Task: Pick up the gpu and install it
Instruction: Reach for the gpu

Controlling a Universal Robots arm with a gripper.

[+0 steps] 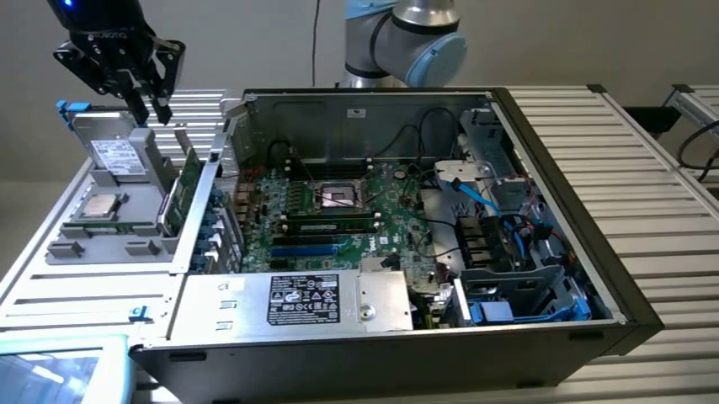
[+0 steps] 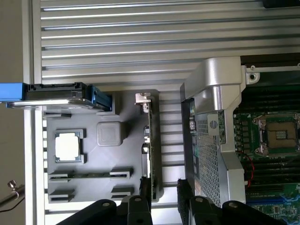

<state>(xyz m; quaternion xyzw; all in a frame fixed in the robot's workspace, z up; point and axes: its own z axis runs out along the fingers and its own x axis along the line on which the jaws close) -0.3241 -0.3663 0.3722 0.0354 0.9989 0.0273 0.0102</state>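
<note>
Your jaws hang half open and empty above the gpu (image 1: 180, 198). It stands on edge in the gray tray (image 2: 126, 159).

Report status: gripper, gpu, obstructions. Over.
Gripper open, above the parts holder, holding nothing. Gpu upright on edge in holder, not installed. Hard drive stands nearby; case wall close beside.

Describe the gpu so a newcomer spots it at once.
Find the grey parts tray on the exterior view's left of the open PC case. The gpu stands on edge along the tray's side nearest the case. Unlike the flat CPU and boxy hard drive, it is a thin green card.
</note>
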